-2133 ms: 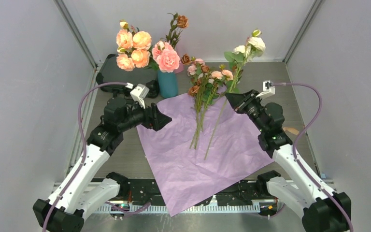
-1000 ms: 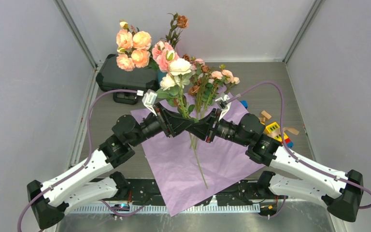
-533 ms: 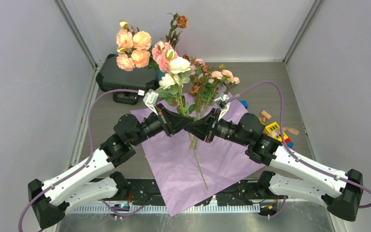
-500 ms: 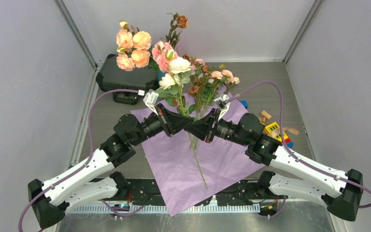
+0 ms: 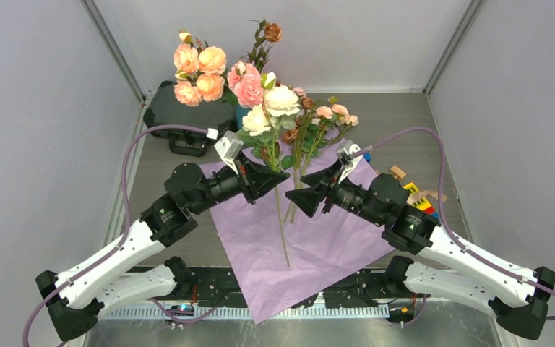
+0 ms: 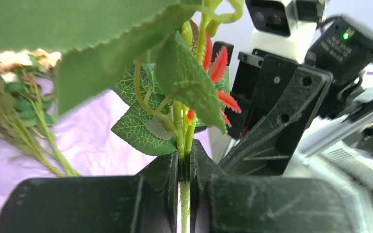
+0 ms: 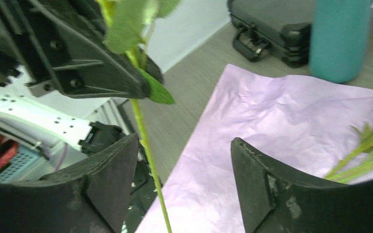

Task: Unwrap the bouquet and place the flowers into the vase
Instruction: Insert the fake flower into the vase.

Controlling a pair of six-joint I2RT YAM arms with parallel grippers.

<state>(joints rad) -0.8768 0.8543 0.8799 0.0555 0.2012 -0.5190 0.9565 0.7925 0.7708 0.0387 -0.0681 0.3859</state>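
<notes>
Green flower stem (image 5: 282, 231) pinched by left pincer (image 6: 183, 165) | right pincer (image 7: 184, 141) gaping (stem just beside it)

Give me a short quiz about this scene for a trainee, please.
1. True or false: the right claw is open.
2. What holds the cream-rose stem? A: left claw. B: right claw. C: neither.
3. Fill in: the other flowers lie on a sheet of lilac ____.

Key: 1 true; 2 A; 3 paper.
</notes>
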